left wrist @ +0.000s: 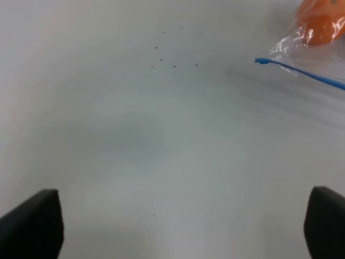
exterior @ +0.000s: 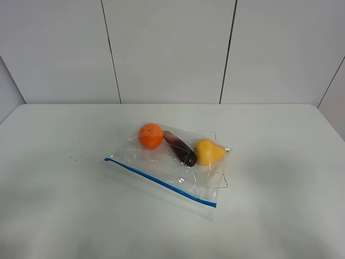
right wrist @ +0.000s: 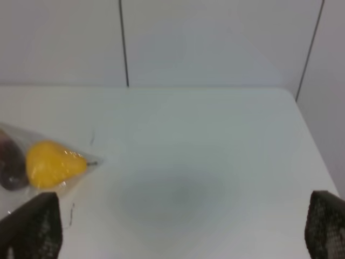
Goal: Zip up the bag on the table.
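Note:
The clear plastic bag (exterior: 172, 164) lies flat near the middle of the white table (exterior: 280, 178). Its blue zipper strip (exterior: 161, 182) runs along the near edge. An orange (exterior: 151, 135), a dark eggplant (exterior: 180, 148) and a yellow pear (exterior: 208, 151) show through it. Neither arm shows in the exterior high view. In the left wrist view the left gripper (left wrist: 183, 226) is open and empty over bare table; the zipper's end (left wrist: 262, 61) and the orange (left wrist: 322, 21) lie far off. In the right wrist view the right gripper (right wrist: 186, 229) is open and empty, with the pear (right wrist: 53, 164) off to one side.
A white panelled wall (exterior: 172, 48) stands behind the table's far edge. A few dark specks (left wrist: 173, 66) mark the tabletop left of the bag. The table's right edge and rounded far corner (right wrist: 291, 97) show in the right wrist view.

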You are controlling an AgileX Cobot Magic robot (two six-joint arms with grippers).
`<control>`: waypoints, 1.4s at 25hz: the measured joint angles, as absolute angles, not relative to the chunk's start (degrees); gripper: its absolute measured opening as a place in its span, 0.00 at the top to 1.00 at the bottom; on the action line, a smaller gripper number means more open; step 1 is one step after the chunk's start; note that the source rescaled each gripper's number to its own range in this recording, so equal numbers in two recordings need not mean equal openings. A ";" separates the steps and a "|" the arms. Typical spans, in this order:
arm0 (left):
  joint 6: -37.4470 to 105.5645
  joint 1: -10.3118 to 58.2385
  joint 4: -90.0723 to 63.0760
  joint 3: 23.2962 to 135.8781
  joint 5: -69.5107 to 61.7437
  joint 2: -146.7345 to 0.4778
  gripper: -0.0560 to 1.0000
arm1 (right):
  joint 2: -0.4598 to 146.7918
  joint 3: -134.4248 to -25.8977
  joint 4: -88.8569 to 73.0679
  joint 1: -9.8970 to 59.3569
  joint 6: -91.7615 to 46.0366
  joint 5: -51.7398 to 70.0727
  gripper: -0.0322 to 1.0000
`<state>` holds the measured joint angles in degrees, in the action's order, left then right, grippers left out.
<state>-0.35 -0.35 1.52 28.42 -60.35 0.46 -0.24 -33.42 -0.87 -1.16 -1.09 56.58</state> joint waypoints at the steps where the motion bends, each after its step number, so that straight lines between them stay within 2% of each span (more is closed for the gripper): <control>1: -0.35 -0.35 1.52 28.42 -60.35 0.46 0.00 | -0.24 -32.47 -0.80 -1.16 -0.71 56.58 0.00; 15: -0.35 -0.35 1.52 28.42 -60.35 0.46 0.00 | -0.24 -28.70 -0.79 -1.16 0.00 58.32 0.00; 35: -0.35 -0.35 1.52 28.42 -60.35 0.46 0.00 | -0.24 -28.70 -0.79 -1.16 0.00 58.55 0.00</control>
<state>-0.35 -0.35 1.52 28.42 -60.35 0.46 -0.24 -28.70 -0.79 -1.16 0.00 58.55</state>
